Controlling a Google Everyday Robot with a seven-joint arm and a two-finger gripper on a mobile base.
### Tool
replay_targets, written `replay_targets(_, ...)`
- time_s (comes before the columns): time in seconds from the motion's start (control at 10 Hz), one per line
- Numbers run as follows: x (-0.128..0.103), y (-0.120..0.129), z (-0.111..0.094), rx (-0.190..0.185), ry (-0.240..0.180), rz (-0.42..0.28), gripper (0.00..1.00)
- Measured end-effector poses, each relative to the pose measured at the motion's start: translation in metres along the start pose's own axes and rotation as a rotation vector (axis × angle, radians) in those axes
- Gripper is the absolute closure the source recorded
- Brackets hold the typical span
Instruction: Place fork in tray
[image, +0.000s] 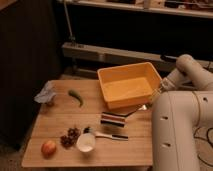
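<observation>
The tray (131, 85) is a large orange bin standing at the back right of the wooden table (60, 120); I see nothing inside it. The fork (136, 110) is a slim silvery piece lying slantwise just off the tray's front right corner, its upper end pointing toward my gripper. My gripper (156, 95) is at the end of the white arm, well above the table top beside the tray's right front corner, close to the fork's upper end. I cannot see whether it touches the fork.
A dark striped box (113, 120) lies in front of the tray. A black-handled utensil (111, 135), a white cup (86, 142), a dark berry cluster (70, 137) and an apple (48, 148) sit near the front edge. A green pepper (76, 96) and a pale crumpled bag (46, 94) lie at the left. The robot's white body (180, 130) fills the right.
</observation>
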Motion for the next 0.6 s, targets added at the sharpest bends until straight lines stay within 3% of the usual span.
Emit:
replay_targets(0.2,0.000,0.000,0.000,0.000,0.000,0.001,1.00)
replay_targets(0.4,0.000,0.002,-0.001,-0.025,0.006,0.005,1.00)
replay_targets(0.5,-0.001,0.007,-0.010,-0.082,0.016,0.012,1.00)
replay_targets(0.6,-0.003,0.017,-0.023,-0.165,0.023,0.020,1.00)
